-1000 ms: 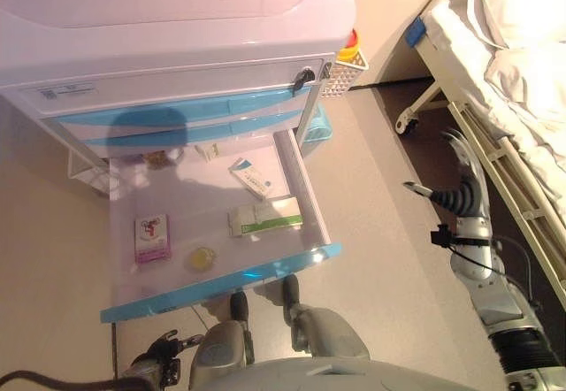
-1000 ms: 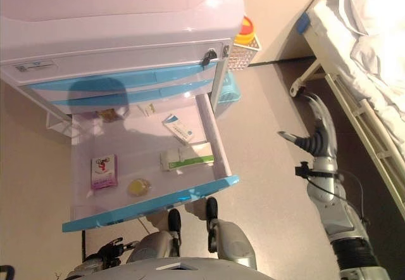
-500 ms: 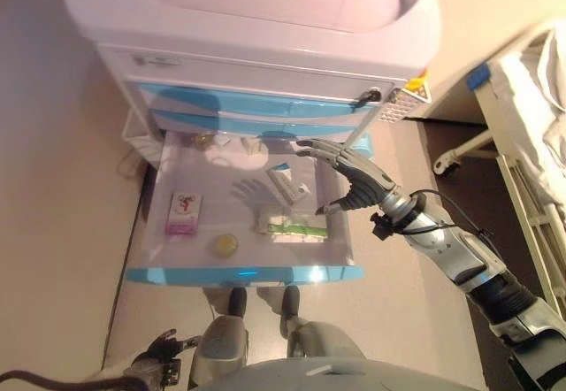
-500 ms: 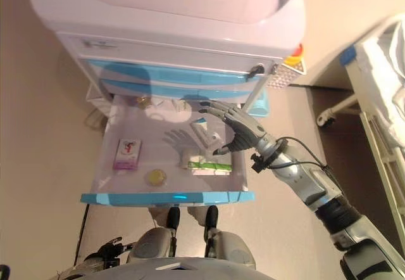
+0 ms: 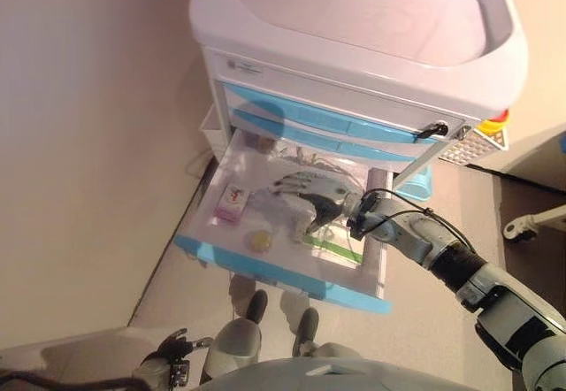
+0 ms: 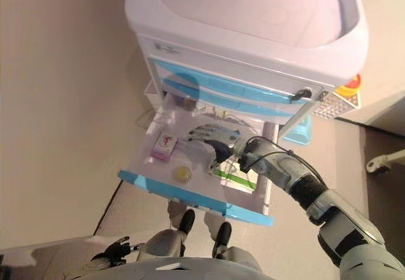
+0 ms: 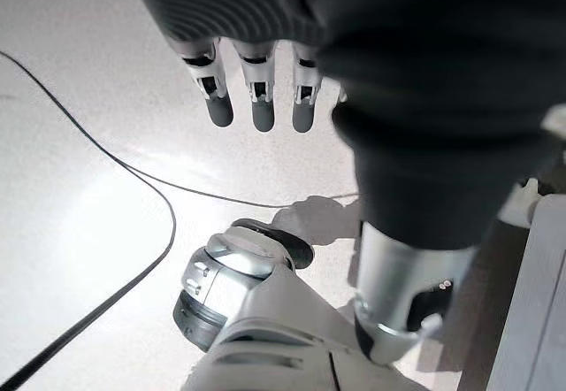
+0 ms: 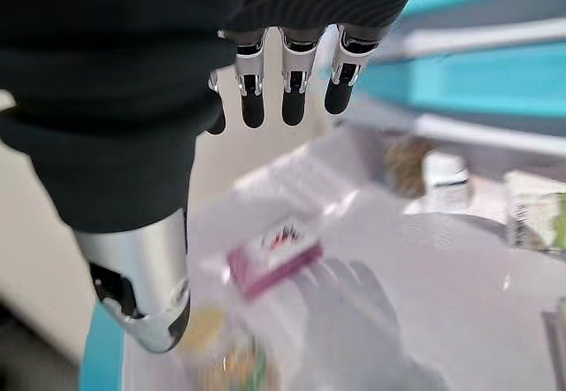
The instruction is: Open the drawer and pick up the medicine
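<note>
The open drawer (image 6: 190, 194) stands clear from above; its walls bound the sides.

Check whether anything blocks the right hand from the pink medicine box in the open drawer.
Nothing visible does. The right hand hovers open over the drawer, and the pink medicine box lies uncovered beside it.

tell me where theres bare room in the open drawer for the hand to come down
Bare floor shows between the pink box and the right hand, and beside the yellow round item near the drawer front. The back by the cart and the green-white box side look crowded.
</note>
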{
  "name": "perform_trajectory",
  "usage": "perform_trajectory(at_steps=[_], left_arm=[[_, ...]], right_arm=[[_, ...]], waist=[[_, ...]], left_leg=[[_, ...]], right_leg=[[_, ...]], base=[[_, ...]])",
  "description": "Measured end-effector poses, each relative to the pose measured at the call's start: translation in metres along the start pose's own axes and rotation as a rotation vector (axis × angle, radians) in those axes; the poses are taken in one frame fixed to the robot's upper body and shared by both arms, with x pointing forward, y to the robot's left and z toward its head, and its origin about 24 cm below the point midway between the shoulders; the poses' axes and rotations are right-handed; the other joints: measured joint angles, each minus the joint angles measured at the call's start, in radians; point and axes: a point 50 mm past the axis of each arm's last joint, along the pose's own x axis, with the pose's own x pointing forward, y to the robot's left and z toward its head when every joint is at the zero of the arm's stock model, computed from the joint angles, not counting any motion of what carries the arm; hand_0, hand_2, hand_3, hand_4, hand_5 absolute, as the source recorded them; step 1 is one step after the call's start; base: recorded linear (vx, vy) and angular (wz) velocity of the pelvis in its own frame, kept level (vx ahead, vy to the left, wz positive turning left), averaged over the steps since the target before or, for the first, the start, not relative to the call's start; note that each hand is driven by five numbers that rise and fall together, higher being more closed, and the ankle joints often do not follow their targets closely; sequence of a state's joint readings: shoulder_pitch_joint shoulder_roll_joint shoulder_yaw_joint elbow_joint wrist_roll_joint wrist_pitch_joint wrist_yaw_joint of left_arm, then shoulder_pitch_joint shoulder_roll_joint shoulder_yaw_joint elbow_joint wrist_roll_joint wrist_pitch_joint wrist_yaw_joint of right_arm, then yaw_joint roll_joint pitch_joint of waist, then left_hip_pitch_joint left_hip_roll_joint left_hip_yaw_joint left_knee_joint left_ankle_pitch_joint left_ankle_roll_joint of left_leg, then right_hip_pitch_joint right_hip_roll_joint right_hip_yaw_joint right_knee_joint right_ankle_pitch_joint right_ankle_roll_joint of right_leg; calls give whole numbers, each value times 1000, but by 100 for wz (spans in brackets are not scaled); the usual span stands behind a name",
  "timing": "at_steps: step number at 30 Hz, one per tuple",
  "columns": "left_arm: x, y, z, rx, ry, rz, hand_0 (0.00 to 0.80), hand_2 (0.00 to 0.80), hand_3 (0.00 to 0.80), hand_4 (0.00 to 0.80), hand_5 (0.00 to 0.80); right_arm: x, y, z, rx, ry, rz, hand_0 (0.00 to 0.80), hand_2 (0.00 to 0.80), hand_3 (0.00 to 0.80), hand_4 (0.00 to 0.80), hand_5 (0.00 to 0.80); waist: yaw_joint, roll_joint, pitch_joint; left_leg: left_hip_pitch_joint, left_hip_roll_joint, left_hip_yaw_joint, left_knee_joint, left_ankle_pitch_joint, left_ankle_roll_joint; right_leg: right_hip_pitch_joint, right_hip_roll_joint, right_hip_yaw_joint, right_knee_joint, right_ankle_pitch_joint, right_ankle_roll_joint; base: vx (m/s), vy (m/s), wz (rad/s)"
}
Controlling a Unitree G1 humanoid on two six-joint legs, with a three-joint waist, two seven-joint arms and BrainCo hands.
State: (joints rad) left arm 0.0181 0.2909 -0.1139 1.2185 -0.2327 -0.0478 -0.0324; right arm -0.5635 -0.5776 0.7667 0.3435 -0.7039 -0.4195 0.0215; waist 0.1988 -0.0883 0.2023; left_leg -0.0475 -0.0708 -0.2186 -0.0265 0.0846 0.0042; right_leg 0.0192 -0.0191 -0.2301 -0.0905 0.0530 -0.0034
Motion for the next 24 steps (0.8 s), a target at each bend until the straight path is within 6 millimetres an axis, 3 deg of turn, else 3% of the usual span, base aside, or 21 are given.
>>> perform_trajectory(at_steps=[2,9,18,24], left_arm=[[0,0,2,1,-7,-2,0,0,0,0,0],[-1,-1,-2,40,2,-17,0,0,0,0,0],[-1,-2,-2,79,-2,-28,0,0,0,0,0],[0,-3,1,87,-13,-33,0,0,0,0,0]], right_arm=[[1,4,2,-39,-8,19,0,0,0,0,0],[7,2,8,-137,-70,29,0,0,0,0,0],[11,5,14,-162,-104,35,0,0,0,0,0],[16,18,18,-170,-112,74,0,0,0,0,0]], waist=[[10,0,0],[50,0,0],[63,0,0],[70,0,0]], left_leg=[[0,0,-22,-1,3,-4],[-3,2,-40,-7,8,-12],[-8,0,-62,-14,14,-19],[-12,-1,-76,-14,17,-24]], right_leg=[[7,-3,-23,0,-6,-4],[7,1,-39,1,-10,-8],[6,-2,-61,0,-14,-7],[6,-1,-75,0,-15,-8]], base=[[16,-31,32],[14,-26,7],[11,-7,8],[13,2,6]])
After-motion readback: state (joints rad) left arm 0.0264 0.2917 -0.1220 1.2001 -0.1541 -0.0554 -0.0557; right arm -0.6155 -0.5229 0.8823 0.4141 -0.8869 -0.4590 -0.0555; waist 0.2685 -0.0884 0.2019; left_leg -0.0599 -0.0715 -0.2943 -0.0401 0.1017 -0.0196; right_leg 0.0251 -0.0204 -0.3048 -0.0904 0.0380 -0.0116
